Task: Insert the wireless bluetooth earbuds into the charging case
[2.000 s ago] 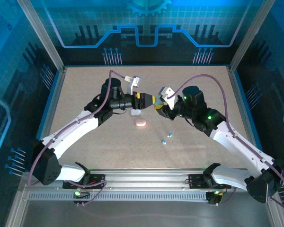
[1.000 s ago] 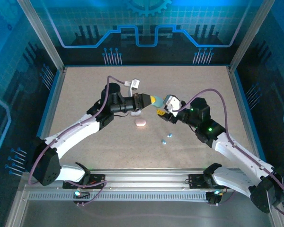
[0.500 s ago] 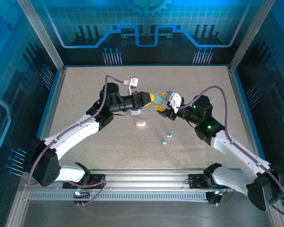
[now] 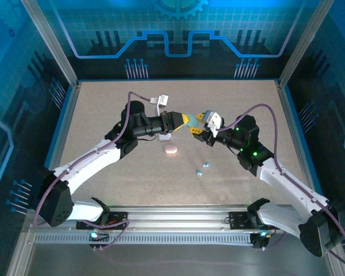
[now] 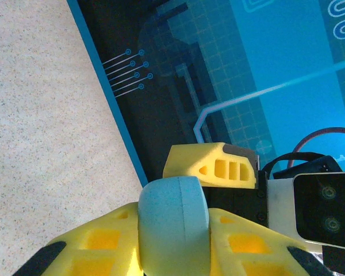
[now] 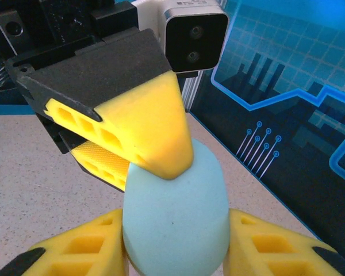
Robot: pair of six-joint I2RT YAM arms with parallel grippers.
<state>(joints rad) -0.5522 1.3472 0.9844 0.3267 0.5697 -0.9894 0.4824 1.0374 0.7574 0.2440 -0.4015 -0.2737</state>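
Above mid-table, a teal case (image 6: 175, 224) hangs between both arms.
Left gripper (image 4: 186, 121) pinches the case; right gripper (image 4: 199, 128) fingers (image 6: 75, 253) flank it in the right wrist view, contact unclear; the top view adds two teal earbuds (image 4: 206, 165) lying on the table (image 4: 103, 115).

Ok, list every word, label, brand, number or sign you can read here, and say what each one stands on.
None: no readable text in these pictures.
Blue backdrop panels: circuit lines and a gear emblem, no letters or numbers.
Teal charging case: plain surface, no print showing.
Camera housing on the left wrist: no marking legible.
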